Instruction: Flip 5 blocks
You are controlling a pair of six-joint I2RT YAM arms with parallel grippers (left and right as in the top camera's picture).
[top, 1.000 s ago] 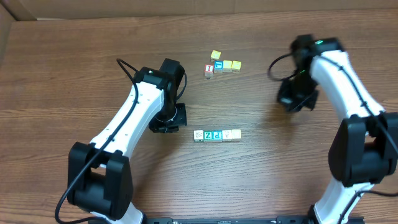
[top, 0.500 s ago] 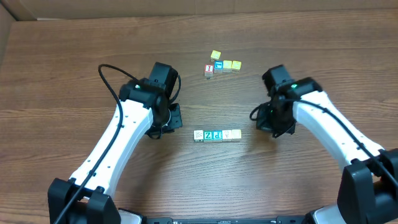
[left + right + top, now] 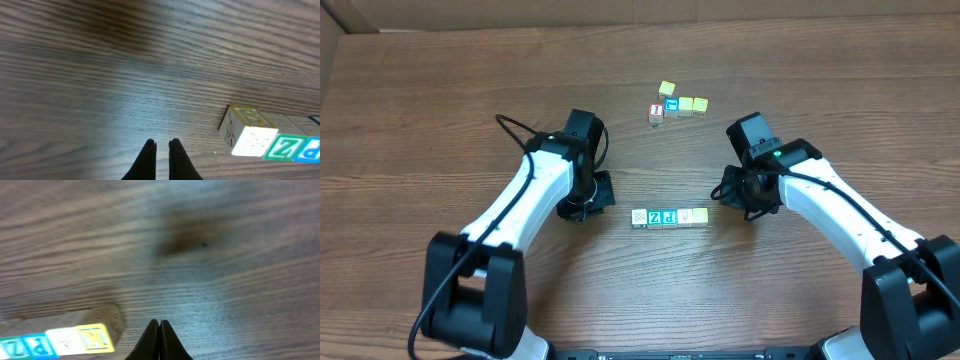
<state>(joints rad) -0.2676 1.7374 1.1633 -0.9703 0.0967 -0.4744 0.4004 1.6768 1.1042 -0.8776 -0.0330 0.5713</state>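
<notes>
A row of five blocks lies on the wooden table: a whitish one (image 3: pixel 639 217), the green "Z" (image 3: pixel 654 217), the blue "P" (image 3: pixel 669 217), another whitish one (image 3: pixel 684 216) and a cream one (image 3: pixel 700 215). My left gripper (image 3: pixel 606 191) hovers left of the row, shut and empty; its wrist view shows the tips (image 3: pixel 161 145) nearly touching, with the end block (image 3: pixel 252 140) and the "Z" (image 3: pixel 285 148) at lower right. My right gripper (image 3: pixel 725 190) sits up and right of the row, shut and empty (image 3: pixel 159 325), the yellow-topped end block (image 3: pixel 95 337) to its left.
Farther back on the table sits a cluster of other cubes: a red-letter cube (image 3: pixel 656 113), a blue-letter cube (image 3: pixel 671 103) and yellow cubes (image 3: pixel 692 104). A cardboard wall (image 3: pixel 620 12) runs along the far edge.
The right arm has swung down and left from the far right, ending close to the row's right end. The left arm shifted slightly near the row's left end. The blocks have not moved.
</notes>
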